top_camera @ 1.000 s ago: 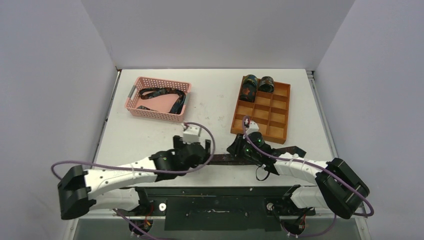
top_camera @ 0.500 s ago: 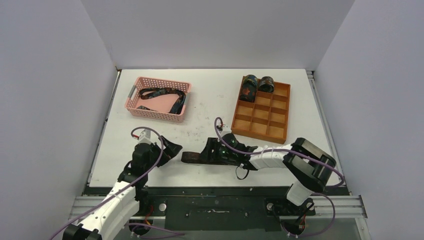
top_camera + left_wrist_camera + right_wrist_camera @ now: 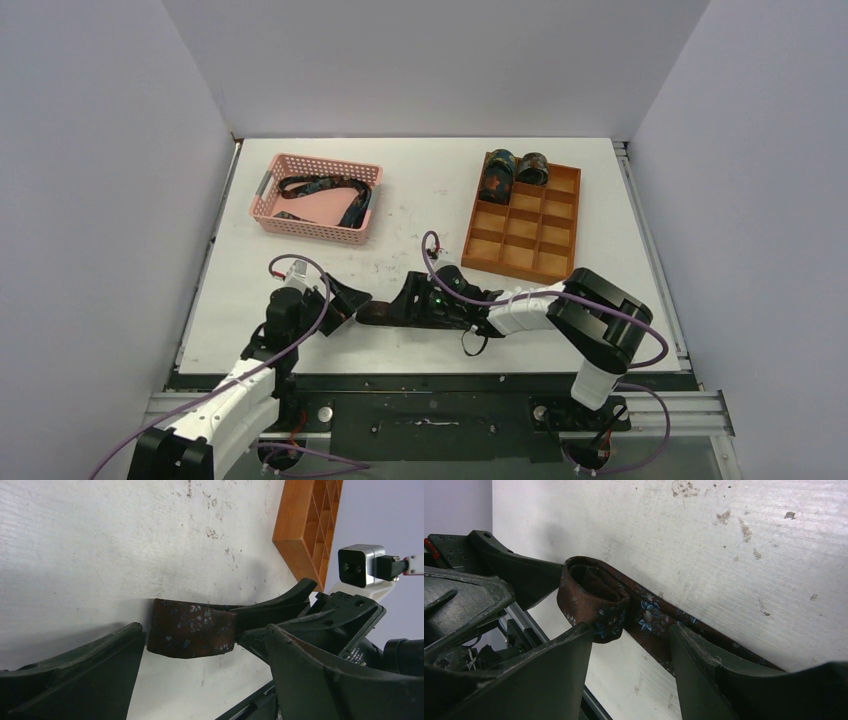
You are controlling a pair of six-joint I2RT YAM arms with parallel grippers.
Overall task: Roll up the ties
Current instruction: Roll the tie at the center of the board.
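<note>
The tie [image 3: 594,605], dark brown with blue-green specks, is half rolled into a coil, its tail flat on the scuffed white table [image 3: 420,190] at 6 o'clock. It lies between the left gripper [image 3: 352,300] and right gripper [image 3: 402,304], both spread and clamping nothing. Pale walls [image 3: 420,60] surround.

Bare table [image 3: 420,190] between basket [image 3: 310,231] and tray [image 3: 516,268] passable; left pincer [image 3: 350,300], right pincer [image 3: 406,300] flank tie roll [image 3: 376,314].

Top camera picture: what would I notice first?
Probably the left gripper and right gripper facing each other near the table's front edge, both open at a half-rolled tie. Next, the orange tray at the far right with three rolled ties in its back compartments, and the pink basket at far left.
</note>
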